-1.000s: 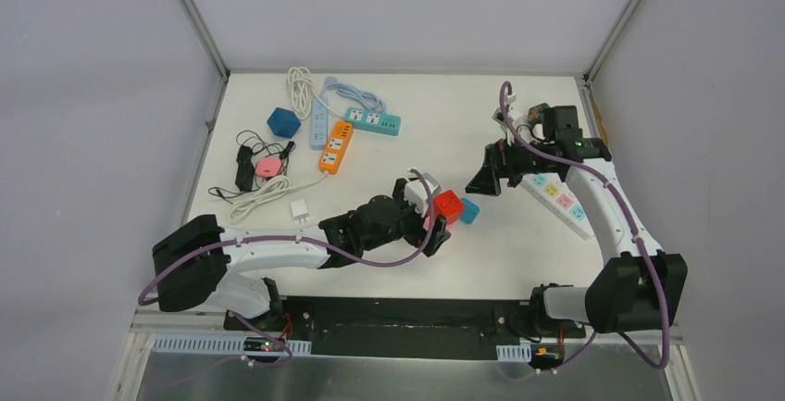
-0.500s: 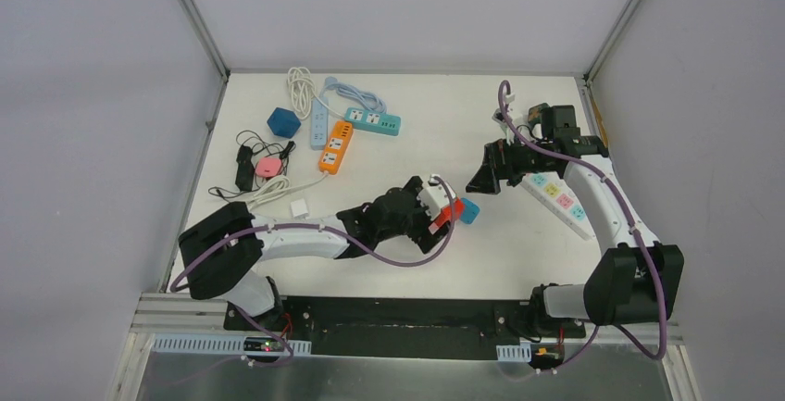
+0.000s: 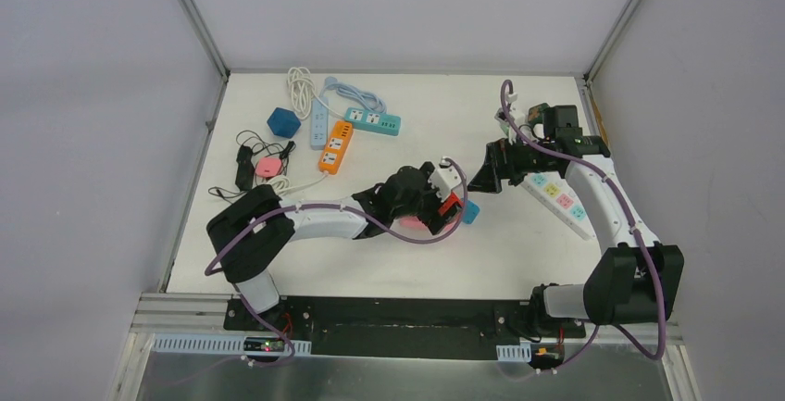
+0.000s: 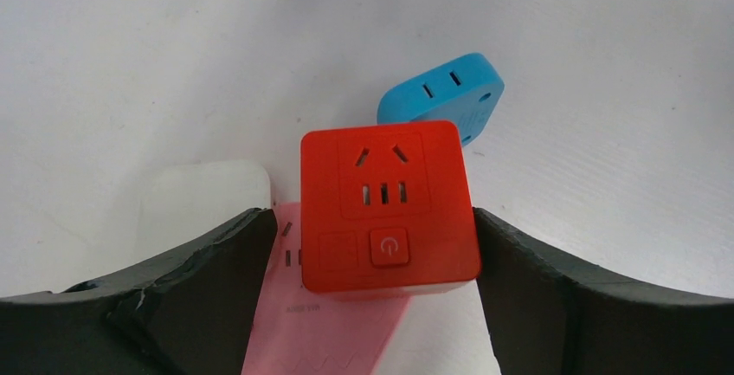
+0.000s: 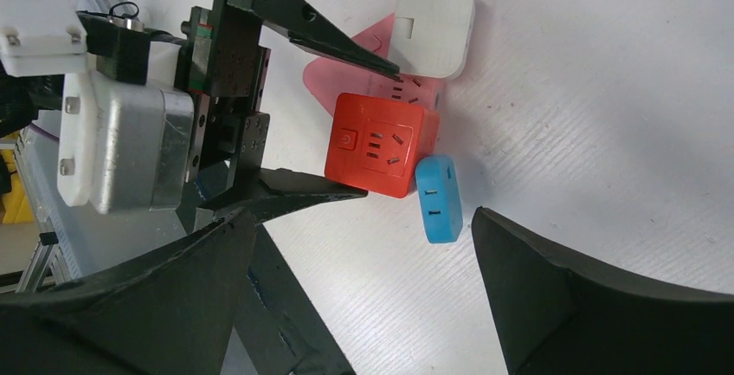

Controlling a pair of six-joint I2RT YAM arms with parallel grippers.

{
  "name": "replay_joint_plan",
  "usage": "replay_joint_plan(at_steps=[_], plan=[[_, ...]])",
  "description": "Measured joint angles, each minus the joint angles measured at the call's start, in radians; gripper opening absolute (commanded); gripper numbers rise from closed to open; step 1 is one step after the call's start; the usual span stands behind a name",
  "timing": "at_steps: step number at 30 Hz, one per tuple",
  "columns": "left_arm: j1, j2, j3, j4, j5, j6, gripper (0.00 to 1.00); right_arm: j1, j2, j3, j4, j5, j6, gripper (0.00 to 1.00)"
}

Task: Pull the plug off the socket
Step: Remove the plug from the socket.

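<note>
Red socket cube (image 4: 388, 206) looks light, hard, slick — left fingers (image 4: 563, 306) open astride its flat sides; right fingers (image 5: 589, 306) gape near the blue plug (image 4: 441, 93) — ungripped.

Bright, even light; soft shadows.

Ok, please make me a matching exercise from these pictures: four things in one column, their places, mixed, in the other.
1 red cube socket
2 light blue adapter
3 orange power strip
4 white power strip

A beside the right arm
B inside the left tool
C next to the teal power strip
D right beside the red cube socket

Pairs: 1-B, 2-D, 3-C, 4-A
</note>
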Motion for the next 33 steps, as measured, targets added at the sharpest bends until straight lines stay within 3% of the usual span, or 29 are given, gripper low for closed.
replay_joint_plan(at_steps=[3,10,12,15,17,23,33], plan=[[0.001,0.030,0.035,-0.005,0.016,0.000,0.80,-0.001,0.000,0.000,0.000,0.000,0.000,1.00],[0.006,0.076,0.066,-0.008,0.042,-0.005,0.60,-0.004,0.000,0.000,0.000,0.003,-0.001,1.00],[0.006,0.077,0.066,-0.012,0.045,-0.005,0.46,-0.007,0.002,0.000,0.000,0.003,0.000,1.00],[0.006,0.077,0.066,-0.014,0.046,-0.002,0.13,-0.009,0.003,0.000,0.000,0.003,0.000,1.00],[0.006,0.075,0.066,-0.018,0.047,0.001,0.00,-0.009,0.003,0.000,0.000,0.003,0.000,1.00],[0.019,0.015,0.000,-0.020,0.082,0.019,0.00,-0.009,0.003,0.000,0.000,0.003,-0.003,1.00],[0.059,-0.220,-0.275,0.048,0.226,0.083,0.00,-0.009,-0.037,-0.056,0.016,-0.045,-0.095,1.00]])
